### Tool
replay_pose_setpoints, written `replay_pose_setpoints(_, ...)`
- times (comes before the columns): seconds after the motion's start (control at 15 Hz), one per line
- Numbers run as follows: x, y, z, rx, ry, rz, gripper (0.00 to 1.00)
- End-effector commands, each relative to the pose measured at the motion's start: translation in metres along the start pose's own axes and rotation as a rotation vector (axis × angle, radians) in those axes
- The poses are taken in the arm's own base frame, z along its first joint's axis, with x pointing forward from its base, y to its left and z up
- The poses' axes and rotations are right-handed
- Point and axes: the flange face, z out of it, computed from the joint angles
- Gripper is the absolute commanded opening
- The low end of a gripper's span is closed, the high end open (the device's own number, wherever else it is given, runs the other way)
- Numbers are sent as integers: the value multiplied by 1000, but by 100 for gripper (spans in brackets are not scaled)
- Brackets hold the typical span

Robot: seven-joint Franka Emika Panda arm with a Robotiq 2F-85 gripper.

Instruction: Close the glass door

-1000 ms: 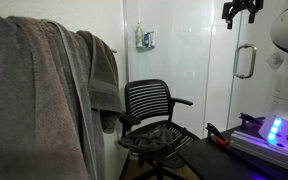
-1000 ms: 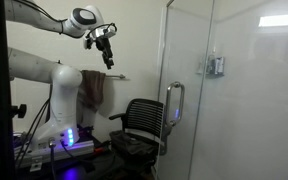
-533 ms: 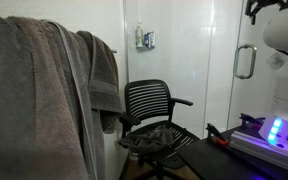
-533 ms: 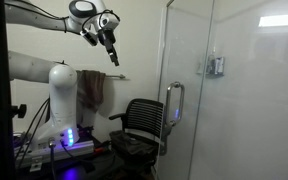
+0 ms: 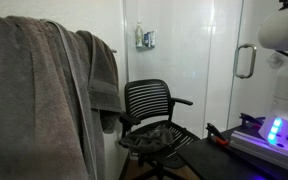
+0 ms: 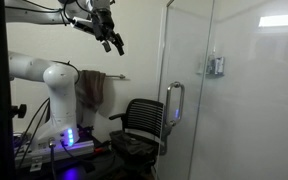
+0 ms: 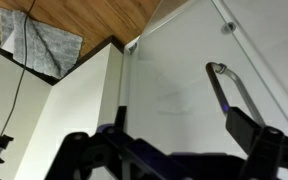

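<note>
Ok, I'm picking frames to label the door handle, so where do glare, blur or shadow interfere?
In an exterior view the grey towel fills the left foreground, soft, yet the loop handle reads clearly; in an exterior view a bright strip glares at top right, away from the handle; in the wrist view the gripper is a dark blur, the handle distinct.

A: Arm pose?
B: The white jointed robot arm (image 6: 56, 85) rises from its base and reaches high. One rounded white link (image 5: 284, 28) shows at the top edge in an exterior view.
A: Pincer?
B: The black two-finger pincer (image 6: 114, 42) is up high and angled down, with its fingers (image 7: 246, 130) spread wide apart.
</note>
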Motion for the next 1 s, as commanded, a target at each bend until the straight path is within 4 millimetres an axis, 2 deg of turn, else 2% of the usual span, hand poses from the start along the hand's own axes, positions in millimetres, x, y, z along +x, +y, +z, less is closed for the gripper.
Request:
replay_pose_setpoints(0.0,24,23,-8,-23,12,200,100)
replay_pose_setpoints(0.07,11,18,-5,1,10,111,100)
replay_pose_setpoints(0.2,17,24,-10,-5,18,167,100)
replay_pose_setpoints(0.27,13,16,-9,-18,21,188,100)
replay_pose_setpoints(0.33,17,11,-6,-17,59,282,100)
replay_pose_setpoints(0.4,23,23,-6,3,71,351,100)
replay_pose_setpoints(0.93,86,56,6,208,219,778,100)
